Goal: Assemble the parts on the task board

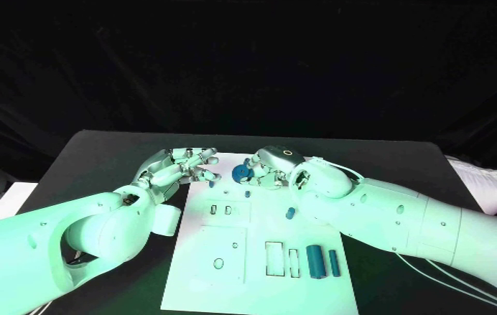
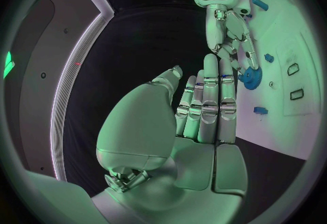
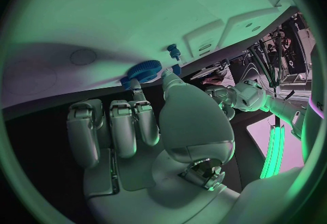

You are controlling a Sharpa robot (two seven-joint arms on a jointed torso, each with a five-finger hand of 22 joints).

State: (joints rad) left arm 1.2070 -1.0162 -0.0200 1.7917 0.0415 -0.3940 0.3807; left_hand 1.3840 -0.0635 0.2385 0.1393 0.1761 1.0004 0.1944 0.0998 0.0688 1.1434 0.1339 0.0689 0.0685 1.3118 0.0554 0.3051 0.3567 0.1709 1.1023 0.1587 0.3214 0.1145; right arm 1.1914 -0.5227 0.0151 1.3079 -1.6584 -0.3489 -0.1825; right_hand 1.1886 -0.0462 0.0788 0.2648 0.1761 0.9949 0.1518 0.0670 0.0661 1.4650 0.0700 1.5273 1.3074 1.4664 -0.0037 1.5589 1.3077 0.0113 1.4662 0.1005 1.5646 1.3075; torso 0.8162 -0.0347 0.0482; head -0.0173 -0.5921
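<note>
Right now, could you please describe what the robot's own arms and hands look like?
Both arms are smooth, rounded white shells. The left hand and right hand are silver metal with segmented fingers. A thin white cable runs beside the right arm.

White task board (image 1: 233,257), blue gear (image 1: 244,173), black table (image 1: 103,157), silver hands.

Both white arms reach in toward each other. The left hand (image 1: 178,169) is empty, fingers extended together; the right hand (image 1: 271,167) pinches with thumb and fingertip.
</note>
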